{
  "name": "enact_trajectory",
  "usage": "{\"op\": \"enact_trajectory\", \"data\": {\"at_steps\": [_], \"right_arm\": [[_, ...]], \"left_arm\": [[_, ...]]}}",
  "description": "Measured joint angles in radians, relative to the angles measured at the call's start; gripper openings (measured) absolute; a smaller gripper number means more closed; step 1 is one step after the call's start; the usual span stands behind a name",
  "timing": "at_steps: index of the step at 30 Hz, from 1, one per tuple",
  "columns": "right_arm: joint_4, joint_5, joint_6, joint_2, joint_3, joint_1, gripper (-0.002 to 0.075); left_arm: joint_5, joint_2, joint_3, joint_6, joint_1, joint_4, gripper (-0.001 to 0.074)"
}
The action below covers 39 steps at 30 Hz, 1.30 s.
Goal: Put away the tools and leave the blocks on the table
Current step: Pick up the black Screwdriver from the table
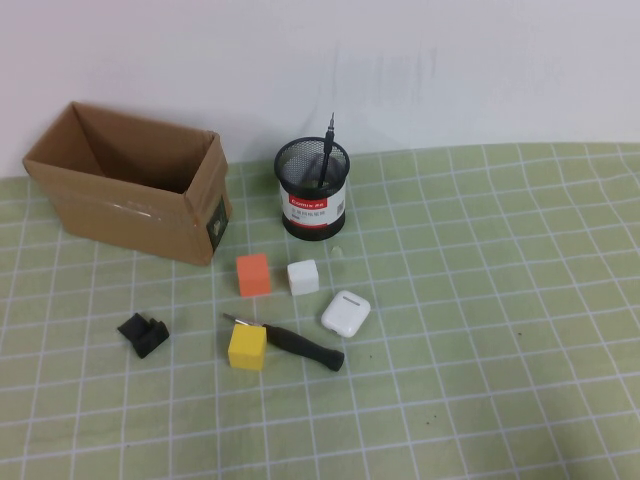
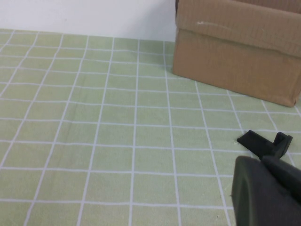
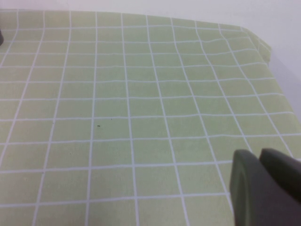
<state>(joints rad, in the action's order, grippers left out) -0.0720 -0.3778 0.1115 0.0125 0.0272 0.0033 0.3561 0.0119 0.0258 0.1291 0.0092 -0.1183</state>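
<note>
On the table (image 1: 500, 300), a black-handled screwdriver (image 1: 300, 345) lies flat, its tip passing behind the yellow block (image 1: 247, 347). A thin black pen-like driver (image 1: 327, 150) stands upright in the black mesh cup (image 1: 313, 190). The orange block (image 1: 253, 273) and white block (image 1: 302, 276) sit side by side in front of the cup. Neither arm shows in the high view. My left gripper (image 2: 264, 161) is shut and empty, well above the cloth just short of a black bracket (image 2: 265, 142). My right gripper (image 3: 260, 154) is shut and empty over bare cloth on the right side.
An open cardboard box (image 1: 135, 180) stands upright at the back left, and it also fills the corner of the left wrist view as the box (image 2: 240, 52). A white earbud case (image 1: 345, 312) rests near the screwdriver. The black bracket (image 1: 143, 334) sits at the front left.
</note>
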Motion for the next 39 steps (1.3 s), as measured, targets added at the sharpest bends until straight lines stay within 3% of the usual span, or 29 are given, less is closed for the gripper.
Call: {"op": "enact_trajectory", "data": {"at_steps": [19, 24, 29, 30, 31, 33, 34, 39], "right_arm": [[0.018, 0.018, 0.002, 0.0, 0.002, 0.0, -0.0011], [-0.152, 0.126, -0.004, 0.0, 0.002, 0.0, -0.0011], [-0.436, 0.234, -0.008, 0.0, 0.002, 0.0, -0.0011], [-0.548, 0.364, 0.009, 0.016, 0.002, -0.004, -0.0009], [-0.583, 0.378, -0.007, 0.016, 0.002, -0.004, -0.0009], [-0.641, 0.368, -0.01, 0.014, -0.009, -0.004, -0.0009], [-0.584, 0.296, -0.008, 0.0, 0.004, 0.0, -0.0011], [-0.636, 0.11, -0.024, -0.051, -0.075, -0.001, -0.001]], "left_arm": [[0.002, 0.0, 0.0, 0.0, 0.0, 0.0, -0.0003], [0.002, 0.0, 0.0, 0.0, 0.0, 0.0, -0.0003], [0.002, 0.0, 0.0, 0.0, 0.0, 0.0, -0.0003], [0.002, 0.0, 0.0, 0.0, 0.0, 0.0, -0.0003], [0.002, 0.0, 0.0, 0.0, 0.0, 0.0, -0.0003], [0.002, 0.0, 0.0, 0.0, 0.0, 0.0, -0.0003], [0.002, 0.0, 0.0, 0.0, 0.0, 0.0, -0.0003], [0.002, 0.0, 0.0, 0.0, 0.0, 0.0, -0.0004]]}}
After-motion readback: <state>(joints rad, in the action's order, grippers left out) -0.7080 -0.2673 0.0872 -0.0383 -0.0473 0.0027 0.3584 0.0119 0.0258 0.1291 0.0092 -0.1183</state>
